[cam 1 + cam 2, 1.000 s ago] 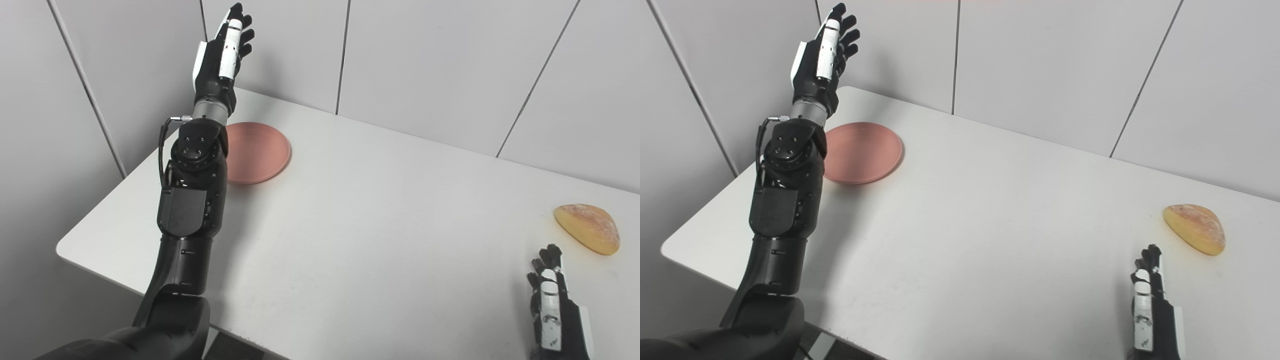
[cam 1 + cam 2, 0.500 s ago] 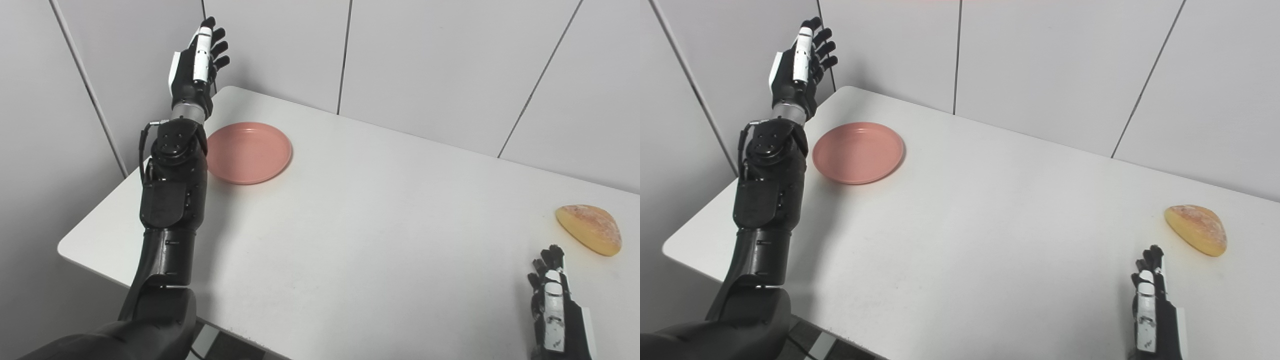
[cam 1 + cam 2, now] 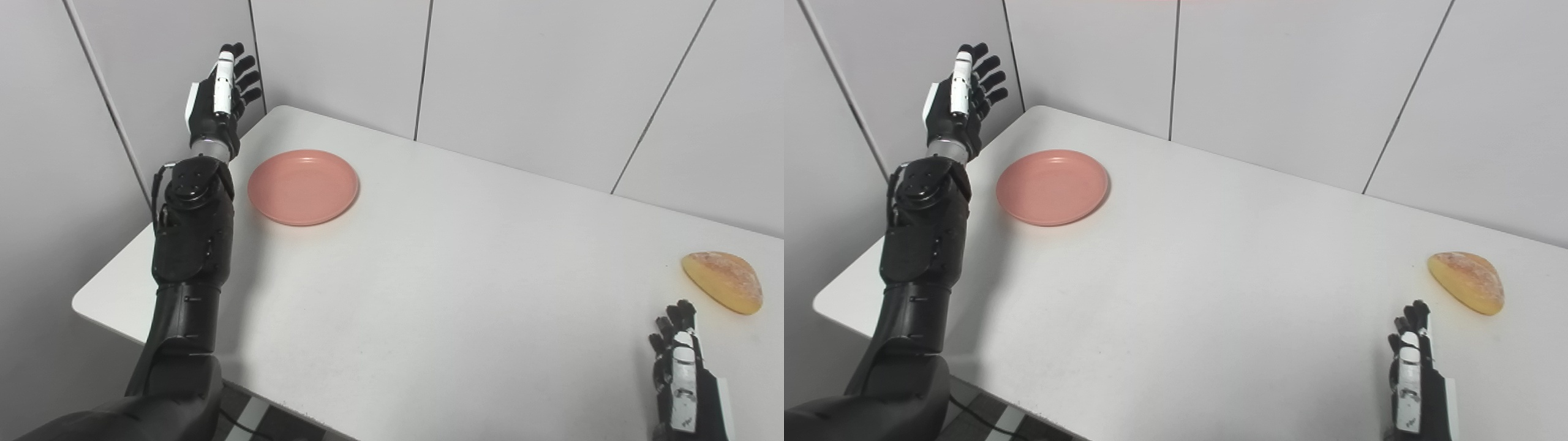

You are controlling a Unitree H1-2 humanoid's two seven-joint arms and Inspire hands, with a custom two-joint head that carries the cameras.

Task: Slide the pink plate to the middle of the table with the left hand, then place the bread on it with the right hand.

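Swinging leftward since a second ago, the left robot hand (image 3: 219,92) now hovers raised beyond the white table's (image 3: 429,275) left edge, fingers spread, holding nothing, no longer covering the round pink plate (image 3: 303,187). That plate sits near the table's far left corner. Over at the right edge lies the golden half-round bread (image 3: 724,282), with the right robot hand (image 3: 680,367) near it, fingers apart, empty.

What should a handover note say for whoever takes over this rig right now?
Left robot hand: open, empty, raised beyond the table's left edge, left of the pink plate.
Right robot hand: empty, low at the near right, just short of the bread.
The plate sits at the far left of the table, the bread at the right edge.
Done: nothing.
Left: slide the plate to the middle, then put the bread on it.
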